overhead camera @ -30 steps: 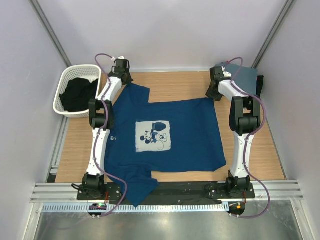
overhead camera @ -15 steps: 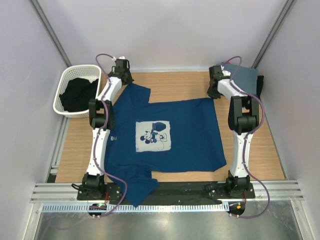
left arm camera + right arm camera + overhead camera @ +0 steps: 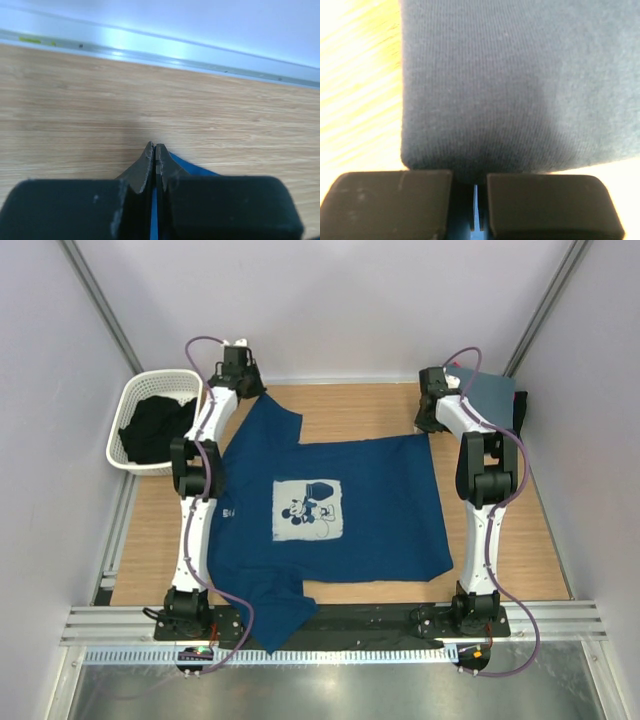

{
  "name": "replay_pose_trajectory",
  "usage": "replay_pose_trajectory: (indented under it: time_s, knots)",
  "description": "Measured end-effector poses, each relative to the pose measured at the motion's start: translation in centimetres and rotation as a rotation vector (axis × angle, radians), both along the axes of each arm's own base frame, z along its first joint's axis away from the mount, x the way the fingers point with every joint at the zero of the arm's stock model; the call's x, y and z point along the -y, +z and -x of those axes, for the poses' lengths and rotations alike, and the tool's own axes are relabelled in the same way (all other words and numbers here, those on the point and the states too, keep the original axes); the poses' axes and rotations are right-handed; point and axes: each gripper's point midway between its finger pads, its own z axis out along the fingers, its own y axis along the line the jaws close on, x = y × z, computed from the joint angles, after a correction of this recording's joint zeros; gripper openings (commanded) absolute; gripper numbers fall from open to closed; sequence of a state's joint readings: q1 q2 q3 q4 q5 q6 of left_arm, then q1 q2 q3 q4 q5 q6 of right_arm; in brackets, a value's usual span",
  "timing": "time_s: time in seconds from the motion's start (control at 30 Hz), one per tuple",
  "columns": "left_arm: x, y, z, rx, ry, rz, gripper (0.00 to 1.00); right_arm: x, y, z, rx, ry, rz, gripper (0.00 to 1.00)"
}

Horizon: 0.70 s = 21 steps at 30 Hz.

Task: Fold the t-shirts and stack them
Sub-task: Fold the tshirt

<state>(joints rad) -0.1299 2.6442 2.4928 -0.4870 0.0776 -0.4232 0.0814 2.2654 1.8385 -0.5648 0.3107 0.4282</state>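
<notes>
A navy blue t-shirt [image 3: 370, 505] with a pale square Mickey Mouse print [image 3: 308, 510] lies spread flat on the wooden table. My left gripper [image 3: 247, 393] is shut on its far left sleeve; in the left wrist view blue cloth [image 3: 192, 168] shows beside and between the closed fingertips [image 3: 155, 149]. At the shirt's far right corner my right gripper [image 3: 428, 426] is shut, with a thin strip of blue cloth [image 3: 475, 202] between its jaws. A folded grey t-shirt [image 3: 495, 85] fills the right wrist view just ahead of that gripper [image 3: 475, 187].
A white basket [image 3: 128, 403] at the far left holds a crumpled black t-shirt [image 3: 155, 430]. The folded grey tee [image 3: 490, 395] lies at the table's far right corner. The navy shirt's near sleeve [image 3: 275, 615] hangs over the table's front edge between the arm bases.
My right gripper has closed on the shirt's far right corner. My left gripper has moved farther back, drawing the far sleeve out with it.
</notes>
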Motion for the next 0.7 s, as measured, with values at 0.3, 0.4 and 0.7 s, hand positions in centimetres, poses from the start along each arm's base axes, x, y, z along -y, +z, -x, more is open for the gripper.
replay_pose_trajectory:
  time_s: [0.3,0.4,0.7]
  knots:
    - [-0.4,6.5,0.4,0.098,-0.074,0.015,0.0,1.1,0.0,0.0,-0.006,0.007,0.007,0.01]
    - [-0.3,6.7,0.8,0.097,-0.095,0.015,0.0,1.2,0.0,0.0,-0.008,0.011,0.003,0.01]
    - [0.6,4.3,2.6,0.027,-0.175,0.066,0.0,1.1,1.2,0.1,0.012,0.014,0.002,0.01]
